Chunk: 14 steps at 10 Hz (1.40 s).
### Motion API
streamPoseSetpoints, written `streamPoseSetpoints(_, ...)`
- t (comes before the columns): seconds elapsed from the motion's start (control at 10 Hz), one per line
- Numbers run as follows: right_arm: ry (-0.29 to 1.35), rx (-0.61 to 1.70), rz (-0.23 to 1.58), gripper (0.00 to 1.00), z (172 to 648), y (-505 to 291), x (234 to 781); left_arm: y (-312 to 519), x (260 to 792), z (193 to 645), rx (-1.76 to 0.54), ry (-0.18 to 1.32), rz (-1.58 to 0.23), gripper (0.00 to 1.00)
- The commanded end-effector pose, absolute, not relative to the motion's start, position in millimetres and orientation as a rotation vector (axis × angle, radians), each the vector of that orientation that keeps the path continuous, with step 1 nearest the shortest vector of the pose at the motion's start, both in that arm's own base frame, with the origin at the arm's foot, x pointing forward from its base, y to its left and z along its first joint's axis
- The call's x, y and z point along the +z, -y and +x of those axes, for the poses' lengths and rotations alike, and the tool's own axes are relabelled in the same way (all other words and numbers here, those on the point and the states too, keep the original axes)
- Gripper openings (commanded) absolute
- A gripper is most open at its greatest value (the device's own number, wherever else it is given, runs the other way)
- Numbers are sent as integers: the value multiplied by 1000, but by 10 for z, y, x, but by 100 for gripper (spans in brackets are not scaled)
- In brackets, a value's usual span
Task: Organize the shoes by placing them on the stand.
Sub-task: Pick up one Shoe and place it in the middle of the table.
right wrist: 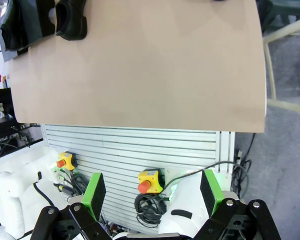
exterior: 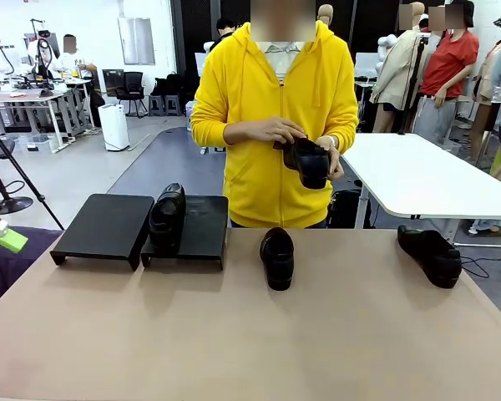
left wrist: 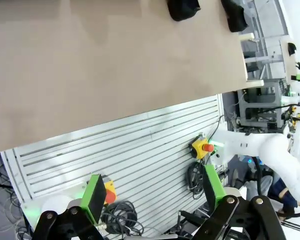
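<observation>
Both claws hover off the near edge of the table, above the slatted base. The left claw is spread wide, green pads far apart and nothing between them. The right claw is just as wide and just as bare. Over on the left, the stand shows its two black sections side by side. One shoe rests on the right-hand section, at its left edge by the seam. A second shoe lies on the table near the middle, and a third shoe lies far right by the edge. The person in yellow holds the fourth shoe at chest height in both hands.
</observation>
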State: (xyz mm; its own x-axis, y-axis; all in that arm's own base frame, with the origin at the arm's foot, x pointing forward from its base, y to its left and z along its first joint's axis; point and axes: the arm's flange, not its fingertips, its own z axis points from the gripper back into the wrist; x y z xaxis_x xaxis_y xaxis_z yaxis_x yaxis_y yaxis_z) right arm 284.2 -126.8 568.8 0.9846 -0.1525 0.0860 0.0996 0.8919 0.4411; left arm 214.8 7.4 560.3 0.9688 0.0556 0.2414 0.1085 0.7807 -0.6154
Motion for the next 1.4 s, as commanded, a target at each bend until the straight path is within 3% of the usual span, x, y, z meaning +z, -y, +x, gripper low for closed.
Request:
streamPoseSetpoints(0.0, 131, -108, 471, 100, 2837, 1274, 5690, -96, 5637, 2144, -39, 255, -695, 100)
streamPoseSetpoints(0.4, 120, -131, 451, 100, 2842, 1268, 5688, -96, 5637, 2144, -39, 255, -695, 100)
streamPoseSetpoints(0.6, -15, 2, 28, 100, 3786, 826, 5711, -96, 5637, 2144, -39, 255, -695, 100)
streamPoseSetpoints(0.8, -49, 152, -106, 100, 4732, 614, 5278, -96, 5637, 2144, -39, 255, -695, 100)
streamPoseSetpoints(0.9, -1, 118, -141, 100, 5030, 606, 5069, -96, 5637, 2144, -39, 255, -695, 100)
streamPoseSetpoints(1.1, -40, 55, -27, 100, 4911, 452, 5171, -96, 5637, 2144, -39, 255, -695, 100)
streamPoseSetpoints(1.3, -19, 167, -93, 100, 5072, 358, 4846, -96, 5637, 2144, -39, 255, -695, 100)
